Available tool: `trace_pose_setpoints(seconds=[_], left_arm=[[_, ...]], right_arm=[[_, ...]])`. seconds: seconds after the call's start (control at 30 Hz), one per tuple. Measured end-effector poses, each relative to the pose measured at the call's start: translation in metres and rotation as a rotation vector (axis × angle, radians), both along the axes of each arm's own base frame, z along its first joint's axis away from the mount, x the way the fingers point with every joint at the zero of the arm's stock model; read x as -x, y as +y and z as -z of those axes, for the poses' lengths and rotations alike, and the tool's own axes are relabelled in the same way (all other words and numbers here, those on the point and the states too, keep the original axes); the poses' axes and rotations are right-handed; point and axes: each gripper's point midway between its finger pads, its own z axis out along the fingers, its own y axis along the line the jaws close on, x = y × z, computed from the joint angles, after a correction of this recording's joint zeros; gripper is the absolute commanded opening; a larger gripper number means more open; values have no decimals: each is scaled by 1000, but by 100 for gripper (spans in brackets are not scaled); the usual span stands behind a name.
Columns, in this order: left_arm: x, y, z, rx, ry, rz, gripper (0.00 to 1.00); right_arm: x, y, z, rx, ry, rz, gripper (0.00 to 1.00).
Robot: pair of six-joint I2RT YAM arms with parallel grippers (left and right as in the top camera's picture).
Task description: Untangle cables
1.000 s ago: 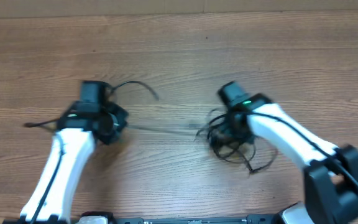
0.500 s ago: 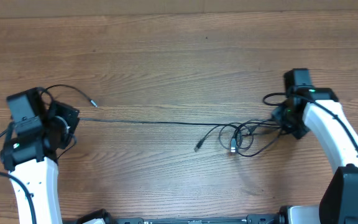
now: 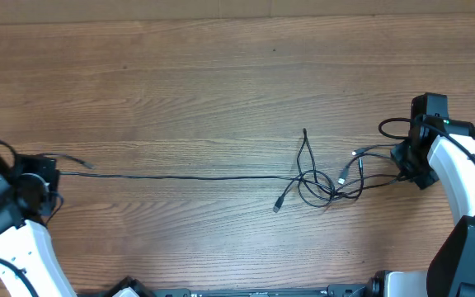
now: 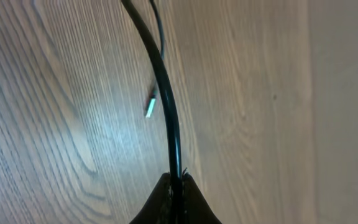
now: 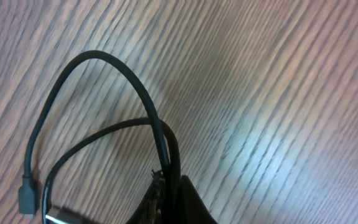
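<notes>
Far left, the arm was raised over the bench (image 3: pixel 221 74), the left tool (image 3: pixel 41 183) clenched on one of the cables (image 3: pixel 180 176). That cable ran straight to a tangle (image 3: pixel 324 188) right of centre. Far right, the arm reached forward, the right tool (image 3: pixel 404 162) grasping cable loops.

No lettering, label, brand mark, number or sign can be read on the cables (image 3: pixel 330 188), on the bench (image 3: pixel 221 66), or anywhere else in the three views.
</notes>
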Motion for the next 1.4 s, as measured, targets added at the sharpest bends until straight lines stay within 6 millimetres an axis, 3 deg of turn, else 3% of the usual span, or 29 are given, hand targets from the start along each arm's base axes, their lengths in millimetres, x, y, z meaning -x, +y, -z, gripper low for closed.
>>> trace_pose_setpoints(seconds=[0.2,0.33,0.43,0.57,0.63,0.7,0.73,0.87,0.97,1.2,1.33,1.4], left_arm=[[1,25,-43,-60,-87,-54,4],[0,41,-96,-163,-176,-69,4],[-1,44,-131,-231,-227,-59,4],[1,42,-154,-264,-252,-52,4],[3,40,-151,-249,-232,-50,4],[6,37,-138,-209,-186,-47,4],[7,36,-128,-181,-153,-45,4],[8,36,-102,-108,-64,-33,4],[11,29,-84,-38,-3,-14,4],[16,4,-63,87,69,42,4],[7,-19,-61,112,81,124,4],[4,-31,-59,122,93,165,4]], right_arm=[[5,-18,-5,89,18,23,4],[13,-36,-7,113,21,87,4],[18,-50,-8,119,14,140,11],[15,-59,-6,84,-34,188,29],[9,-56,-3,43,-59,173,43],[1,-48,-1,-6,-81,131,70],[-4,-43,0,-33,-93,100,78],[-20,-21,2,-142,-134,-28,89],[-30,6,3,-272,-167,-164,100],[-27,96,-4,-572,-164,-488,100],[-18,147,-5,-616,-103,-635,100],[-15,162,-3,-604,-74,-652,100]])
